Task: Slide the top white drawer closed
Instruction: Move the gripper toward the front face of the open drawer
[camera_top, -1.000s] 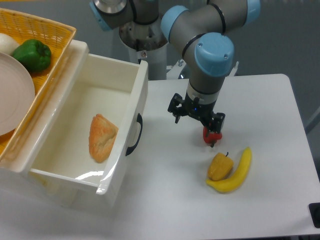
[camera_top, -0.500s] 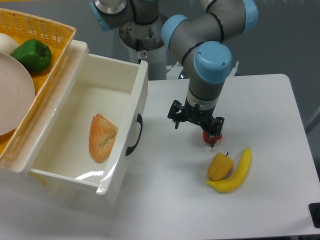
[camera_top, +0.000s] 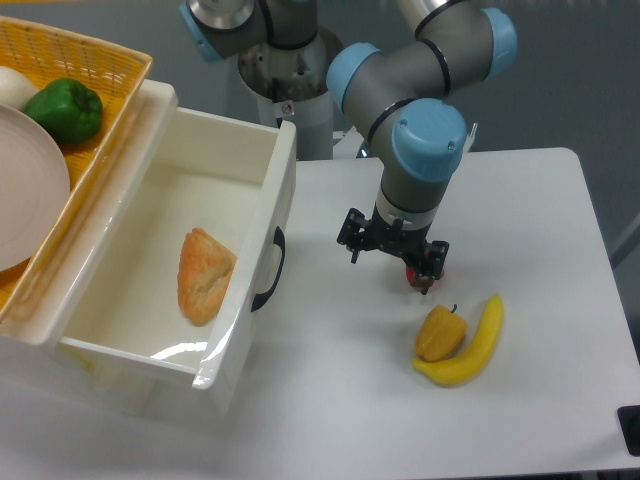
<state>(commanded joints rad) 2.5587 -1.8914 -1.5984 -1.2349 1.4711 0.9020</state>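
The top white drawer (camera_top: 150, 270) stands pulled far out at the left of the frame, a pastry (camera_top: 203, 275) lying inside. The gripper (camera_top: 392, 252) hangs at centre, fingers spread apart, holding nothing, near a banana (camera_top: 474, 345).

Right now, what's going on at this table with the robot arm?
The arm's gripper hangs low over the table, to the right of the top drawer. It touches nothing I can make out, and it is wide open. The drawer is pulled wide open with a pastry inside, its black handle facing the gripper. A banana and a yellow pepper lie nearby.
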